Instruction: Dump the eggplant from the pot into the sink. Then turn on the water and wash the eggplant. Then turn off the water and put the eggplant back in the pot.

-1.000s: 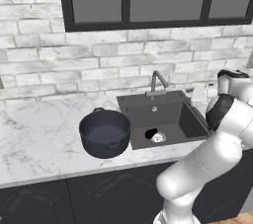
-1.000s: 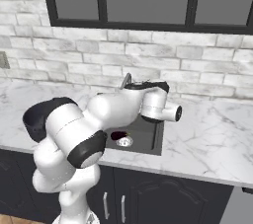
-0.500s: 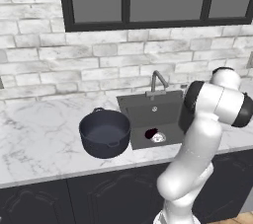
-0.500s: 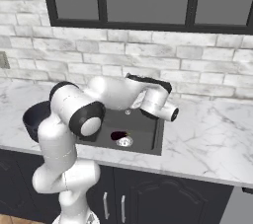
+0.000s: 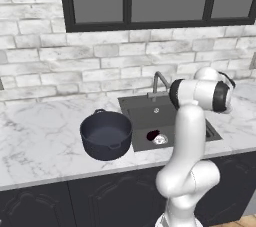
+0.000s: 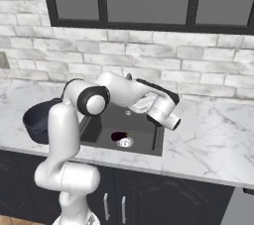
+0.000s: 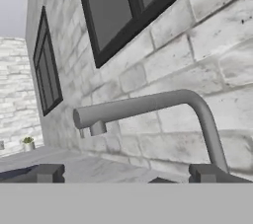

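End effector (image 7: 126,173) open before faucet (image 7: 148,104); eggplant (image 6: 118,136) lies crosswise in sink (image 6: 141,120).

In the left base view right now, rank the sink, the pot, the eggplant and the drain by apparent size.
1. sink, widest, though the arm covers part of it
2. pot, nearer the camera, yet clearly smaller than the basin
3. eggplant and drain: both tiny and look alike in size, so I won't rank them
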### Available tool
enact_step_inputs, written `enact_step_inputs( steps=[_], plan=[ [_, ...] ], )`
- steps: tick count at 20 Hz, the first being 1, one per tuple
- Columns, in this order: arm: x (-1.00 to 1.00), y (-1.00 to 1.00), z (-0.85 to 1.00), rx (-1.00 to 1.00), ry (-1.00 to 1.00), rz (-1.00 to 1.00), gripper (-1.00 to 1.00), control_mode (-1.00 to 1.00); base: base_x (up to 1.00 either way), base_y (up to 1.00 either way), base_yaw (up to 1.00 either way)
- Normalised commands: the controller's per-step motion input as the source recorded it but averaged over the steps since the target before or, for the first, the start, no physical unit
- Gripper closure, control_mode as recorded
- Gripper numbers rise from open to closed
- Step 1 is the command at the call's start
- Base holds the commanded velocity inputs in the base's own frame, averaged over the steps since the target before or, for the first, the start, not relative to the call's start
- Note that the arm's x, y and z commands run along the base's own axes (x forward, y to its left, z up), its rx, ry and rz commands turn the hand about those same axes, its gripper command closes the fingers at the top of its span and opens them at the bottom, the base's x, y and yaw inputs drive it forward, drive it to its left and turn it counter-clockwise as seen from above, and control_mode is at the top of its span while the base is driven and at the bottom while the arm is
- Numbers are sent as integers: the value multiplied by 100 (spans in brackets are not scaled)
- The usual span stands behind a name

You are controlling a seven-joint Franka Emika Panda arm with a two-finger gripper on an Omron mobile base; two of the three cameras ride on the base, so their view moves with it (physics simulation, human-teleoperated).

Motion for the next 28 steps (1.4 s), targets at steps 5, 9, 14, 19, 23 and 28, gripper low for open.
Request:
enact_step_inputs(
  steps=[5, 9, 14, 19, 23, 28],
  plan=[
    [12, -1, -6, 8, -5, 0, -100, -100, 0, 0, 0],
    [9, 0, 0, 5, -9, 0, -100, -100, 0, 0, 0],
    [8, 0, 0, 0, -10, -7, -100, -100, 0, 0, 0],
    [15, 4, 0, 0, -3, -16, -100, -100, 0, 0, 0],
    [28, 3, 0, -1, 0, -20, -100, -100, 0, 0, 0],
    [39, 3, 0, -1, 0, -20, -100, -100, 0, 0, 0]
  ],
)
